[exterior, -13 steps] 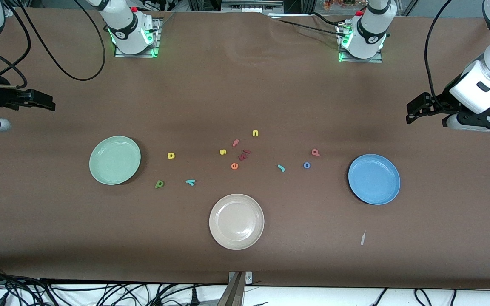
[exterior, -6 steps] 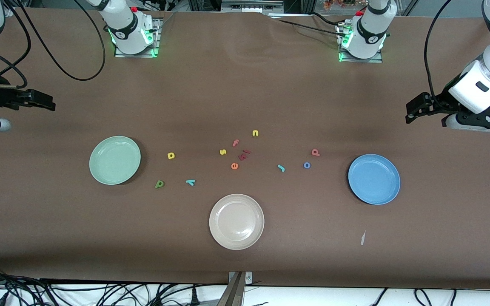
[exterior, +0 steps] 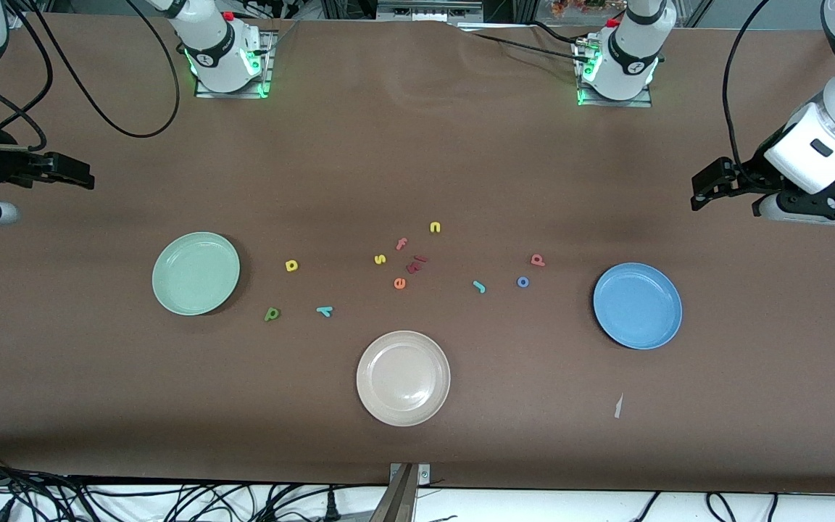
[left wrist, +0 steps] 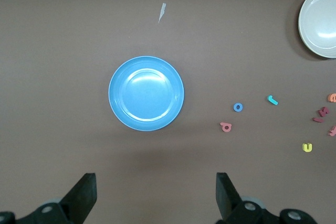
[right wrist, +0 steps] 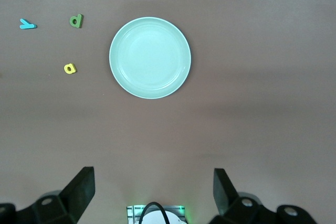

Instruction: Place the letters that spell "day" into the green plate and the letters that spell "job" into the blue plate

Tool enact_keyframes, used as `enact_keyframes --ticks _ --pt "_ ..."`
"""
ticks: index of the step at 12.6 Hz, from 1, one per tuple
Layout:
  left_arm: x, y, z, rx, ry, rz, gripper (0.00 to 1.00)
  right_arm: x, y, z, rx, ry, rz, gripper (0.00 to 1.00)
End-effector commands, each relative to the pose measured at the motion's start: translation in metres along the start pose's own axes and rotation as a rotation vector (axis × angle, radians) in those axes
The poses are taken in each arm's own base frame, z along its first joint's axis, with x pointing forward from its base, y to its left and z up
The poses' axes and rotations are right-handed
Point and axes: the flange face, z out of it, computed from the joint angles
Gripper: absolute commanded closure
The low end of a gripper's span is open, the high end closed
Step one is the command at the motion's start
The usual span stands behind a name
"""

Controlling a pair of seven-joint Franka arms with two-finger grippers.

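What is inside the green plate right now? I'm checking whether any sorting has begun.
Nothing: the green plate shows only its bare mint surface, fully uncovered in the front and right wrist views. The yellow, dark green and teal letters lie on the table beside it.

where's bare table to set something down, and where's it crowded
Bare brown table runs between the robot bases and the letters, and along the near edge either side of the beige plate. The green plate and blue plate are empty. Crowded: the middle letters between those plates.

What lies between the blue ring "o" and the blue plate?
Only bare brown tabletop between the blue ring "o" and the blue plate, in front and left wrist views.
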Motion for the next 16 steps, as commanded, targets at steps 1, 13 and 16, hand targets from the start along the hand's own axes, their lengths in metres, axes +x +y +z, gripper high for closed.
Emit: enact_keyframes --ticks 1,13,16 --pt "-0.005 0.002 -0.004 -0.008 -0.003 0.022 0.0 0.0 0.0 -0.004 -0.015 -0.006 -0.009 0.0" --pt "-0.007 0.013 -0.005 -0.007 -0.013 0.036 0.0 0.004 -0.011 -0.003 -0.014 0.024 -0.028 0.0" --pt "-0.008 0.01 -0.004 -0.006 -0.026 0.029 0.0 0.006 -0.016 0.001 -0.001 0.019 -0.03 0.0"
